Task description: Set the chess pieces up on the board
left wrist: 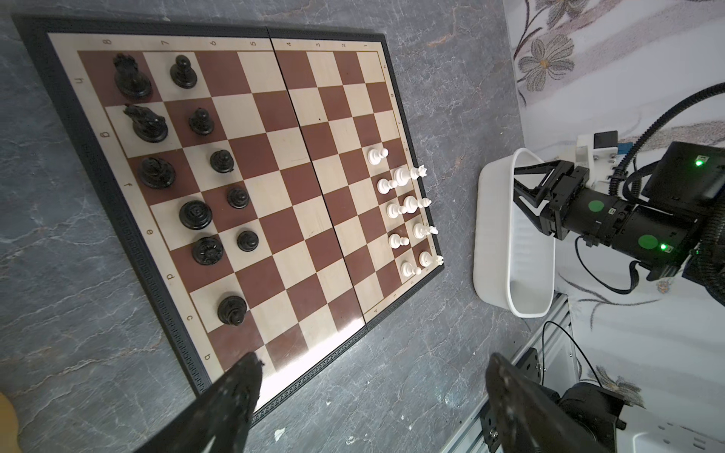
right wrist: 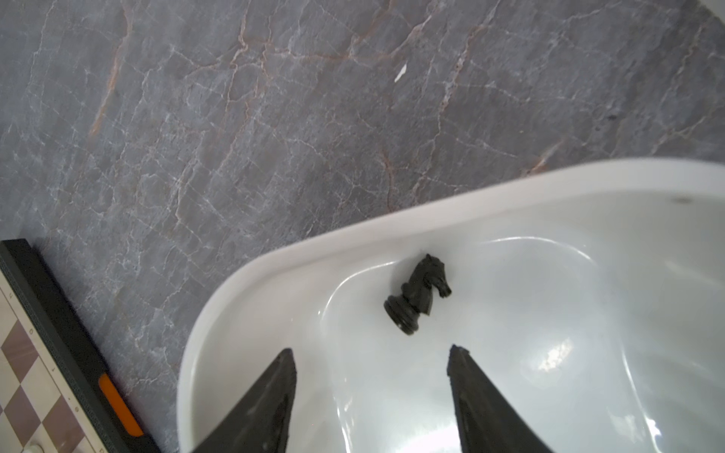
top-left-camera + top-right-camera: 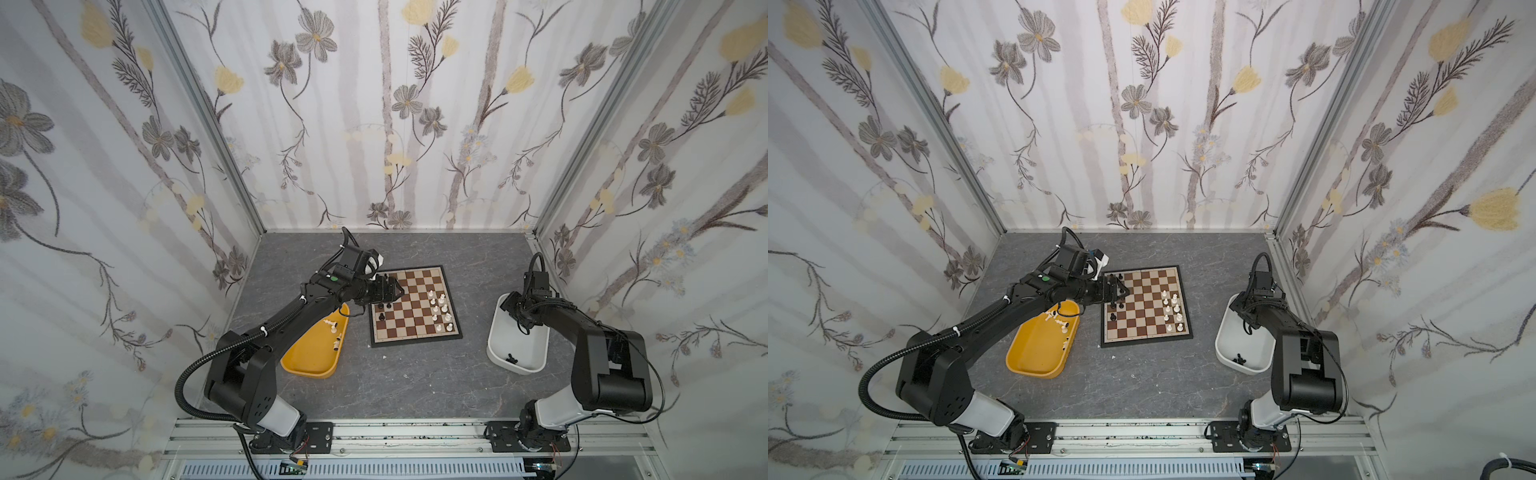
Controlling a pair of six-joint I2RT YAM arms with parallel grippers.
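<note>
Both spread empty: left gripper (image 1: 374, 357) over the board (image 1: 333, 59), right gripper (image 2: 372, 349) over knight (image 2: 418, 294) in white tub (image 2: 353, 231).

The board (image 3: 415, 309) lay at the middle of the table (image 3: 415, 386), the left end effector (image 3: 395, 291) over its left edge. The right end effector (image 3: 519, 322) hung over the white tub (image 3: 496, 336), which held one black piece (image 3: 511, 357).

Seemingly upright chess pieces (image 1: 195, 214) line opposite board (image 1: 283, 231) edges.
</note>
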